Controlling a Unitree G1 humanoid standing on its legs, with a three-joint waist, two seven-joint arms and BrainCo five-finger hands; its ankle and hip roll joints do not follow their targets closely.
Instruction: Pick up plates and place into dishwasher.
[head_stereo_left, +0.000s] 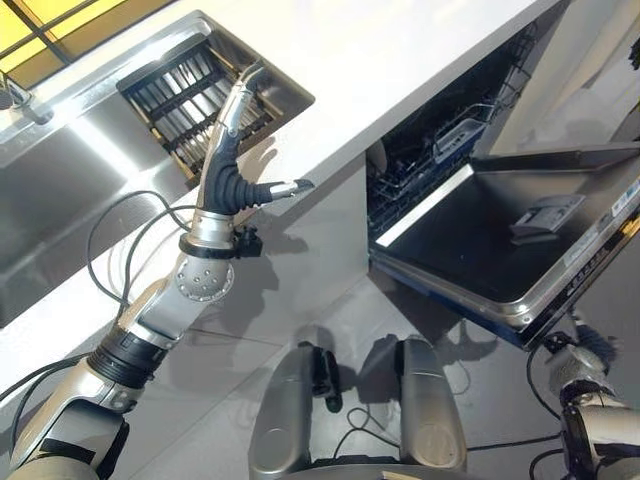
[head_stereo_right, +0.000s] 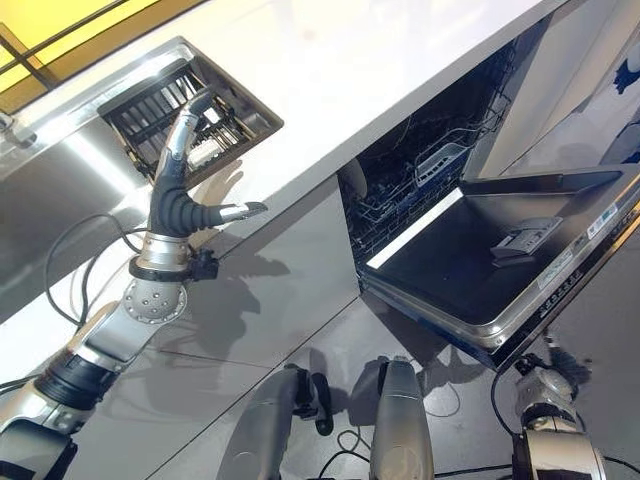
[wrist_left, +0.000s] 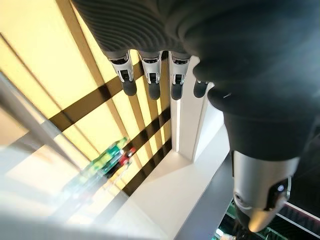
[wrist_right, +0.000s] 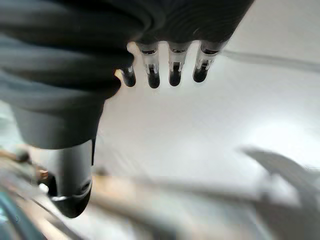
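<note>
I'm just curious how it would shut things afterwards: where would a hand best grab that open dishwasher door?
Take the dishwasher door by its free outer edge, the one farthest from the racks, coming from underneath. It lies swung down nearly flat, hinged on the racks' side, so that edge probably gives most leverage; the broad inner panel offers nothing to grasp.

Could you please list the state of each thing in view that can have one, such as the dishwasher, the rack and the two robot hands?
Dishwasher door: open, folded down flat.
Dishwasher rack: inside the machine, not pulled out.
Dish rack in the sink: no plate visible in it.
Left robot hand: open, fingers straight, raised over the dish rack, holding nothing.
Right robot hand: open, fingers straight, holding nothing.
</note>
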